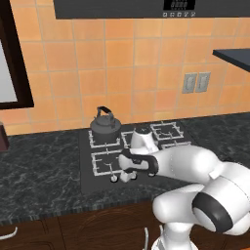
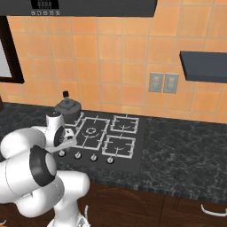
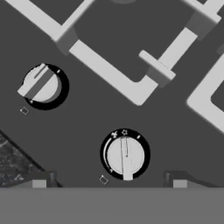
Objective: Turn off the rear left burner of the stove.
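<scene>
The stove is a black glass cooktop with grey grates and a front row of silver knobs. A dark kettle stands on the rear left burner, covering most of its grate. My gripper points down over the left end of the knob row. In the hand view the gripper is open, and its fingertips stand well apart on either side of one knob without touching it. A second knob lies up and to the left.
Grey grate bars cross the top of the hand view. Dark speckled counter surrounds the cooktop, with an orange tiled wall behind. A dark shelf juts out at the right. My arm hides the stove's front left corner in the right base view.
</scene>
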You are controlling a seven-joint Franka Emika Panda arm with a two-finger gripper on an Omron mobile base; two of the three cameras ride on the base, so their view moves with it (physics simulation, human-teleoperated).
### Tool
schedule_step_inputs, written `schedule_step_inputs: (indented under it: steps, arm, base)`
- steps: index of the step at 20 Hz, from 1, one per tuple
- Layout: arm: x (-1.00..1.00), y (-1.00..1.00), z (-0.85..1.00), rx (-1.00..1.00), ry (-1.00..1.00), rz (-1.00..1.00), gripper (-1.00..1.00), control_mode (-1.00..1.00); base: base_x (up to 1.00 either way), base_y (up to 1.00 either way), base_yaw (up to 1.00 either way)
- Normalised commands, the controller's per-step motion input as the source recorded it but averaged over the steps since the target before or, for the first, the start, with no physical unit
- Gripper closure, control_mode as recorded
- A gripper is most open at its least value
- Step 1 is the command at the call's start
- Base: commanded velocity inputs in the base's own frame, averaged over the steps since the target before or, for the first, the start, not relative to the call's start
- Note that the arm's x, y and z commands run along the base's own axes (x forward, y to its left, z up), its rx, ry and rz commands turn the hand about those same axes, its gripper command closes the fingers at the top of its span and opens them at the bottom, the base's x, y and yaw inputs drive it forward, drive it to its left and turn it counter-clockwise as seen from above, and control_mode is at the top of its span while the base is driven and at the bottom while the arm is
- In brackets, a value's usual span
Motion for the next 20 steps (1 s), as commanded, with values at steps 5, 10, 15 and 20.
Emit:
schedule_step_inputs:
  steps: [5, 10, 15, 20]
  arm:
    - [0.19, 0.0, 0.0, 0.0, -0.01, 0.0, -1.0, -1.0]
    - [0.19, 0.0, 0.0, 0.0, 0.0, 0.0, -1.0, -1.0]
    - [0.13, 0.06, 0.0, 0.0, -0.01, 0.0, -1.0, -1.0]
    - [0.0, 0.0, -0.13, 0.0, 0.0, 0.0, -1.0, -1.0]
  base:
    - [0.0, 0.0, 0.0]
    - [0.0, 0.0, 0.0]
    - [0.0, 0.0, 0.0]
    - [0.0, 0.0, 0.0]
